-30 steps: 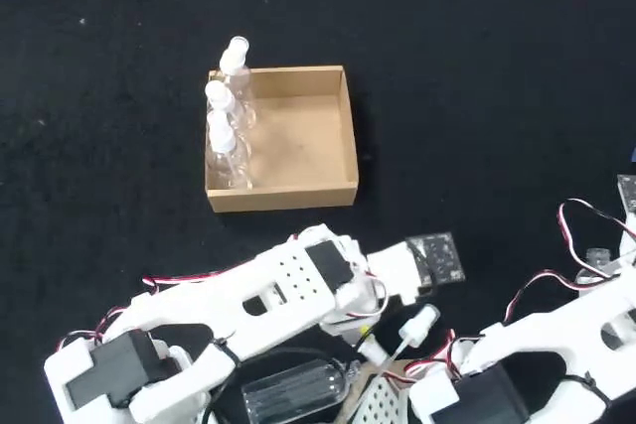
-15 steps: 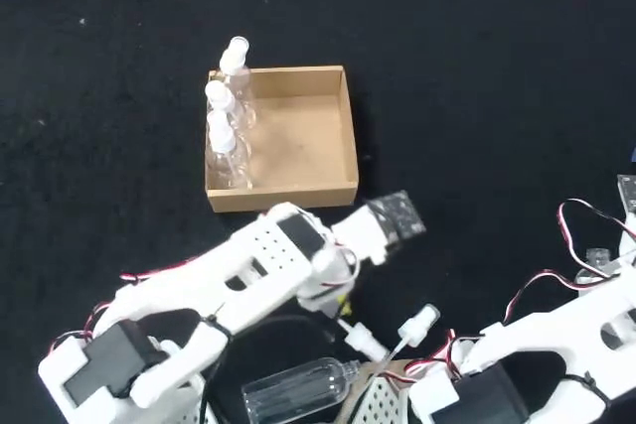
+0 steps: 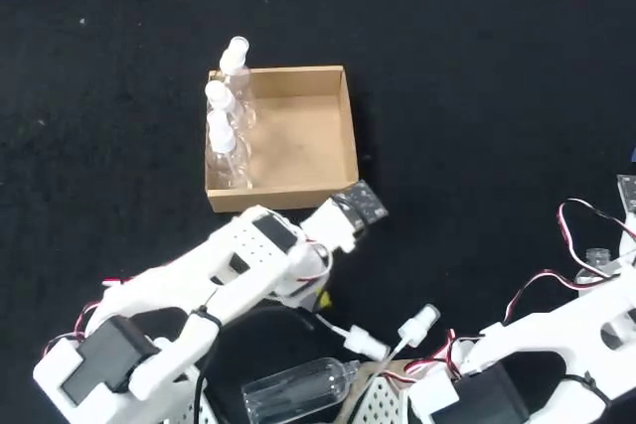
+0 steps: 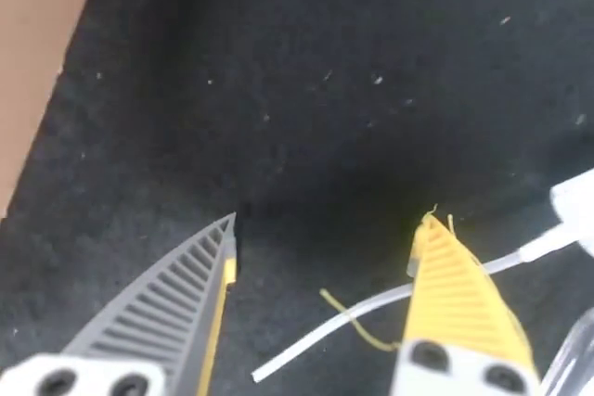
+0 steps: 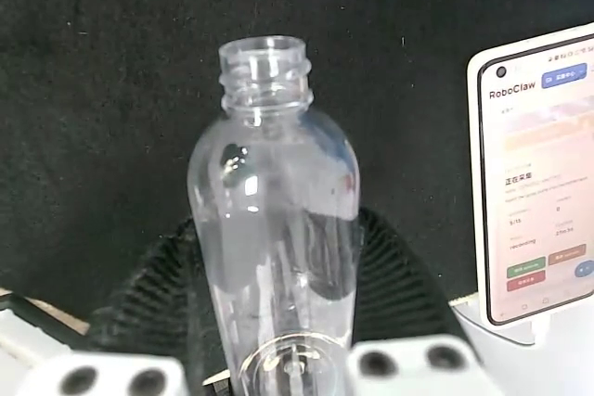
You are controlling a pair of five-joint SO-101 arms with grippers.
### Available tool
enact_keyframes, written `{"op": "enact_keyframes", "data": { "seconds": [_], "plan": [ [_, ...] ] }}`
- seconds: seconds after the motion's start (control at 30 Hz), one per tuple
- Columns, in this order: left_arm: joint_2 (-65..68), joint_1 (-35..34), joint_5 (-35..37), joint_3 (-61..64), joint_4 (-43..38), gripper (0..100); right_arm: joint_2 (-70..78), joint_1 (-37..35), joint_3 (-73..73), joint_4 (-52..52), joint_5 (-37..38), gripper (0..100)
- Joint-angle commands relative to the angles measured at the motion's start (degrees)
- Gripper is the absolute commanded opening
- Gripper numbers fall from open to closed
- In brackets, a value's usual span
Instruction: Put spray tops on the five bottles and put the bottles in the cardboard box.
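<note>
Left hand (image 4: pixel 331 229) hangs spread above the black worktop (image 4: pixel 371 62), with the thin tube (image 4: pixel 371 308) of a loose spray top (image 4: pixel 575 206) lying below the gap between its grey and yellow fingers and the white spray head just outside the yellow one. The cardboard box (image 3: pixel 350 126) sits just beyond this hand, three capped bottles (image 3: pixel 229 146) standing along one wall. Right hand (image 5: pixel 278 257) pinches an uncapped clear bottle (image 5: pixel 274 201) by its lower body, neck pointing away from the wrist. A lit phone (image 5: pixel 534 183) stands beside it.
</note>
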Motion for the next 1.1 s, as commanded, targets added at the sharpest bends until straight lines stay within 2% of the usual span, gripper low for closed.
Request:
{"op": "enact_keyframes", "data": {
  "seconds": [0.0, 0.2, 0.33, 0.47, 0.7, 1.07],
  "plan": [
    [-1.1, -2.4, -1.4, -0.7, 2.6, 27, -2.4, 0.8, -0.7, -1.2, 0.5, 4.4],
    [-5.1, -0.7, -1.8, -5.8, 11.4, 27, -2.4, 0.8, -0.7, -1.2, 0.5, 4.4],
    [-10.7, 3.0, -6.2, -8.0, 15.9, 27, -2.4, 1.2, -0.7, -1.3, 0.7, 4.4],
    [-12.0, 8.7, -6.9, -8.5, 15.9, 27, -2.4, 2.5, -0.7, -1.0, 4.0, 4.4],
    [-7.2, 17.1, -6.7, -8.7, 10.4, 27, -2.4, 4.7, -0.7, -1.3, 4.1, 4.4],
    [2.4, 21.3, -6.6, -17.0, 10.5, 27, -2.4, 4.7, -0.7, -1.2, 4.1, 4.4]
  ]
}}
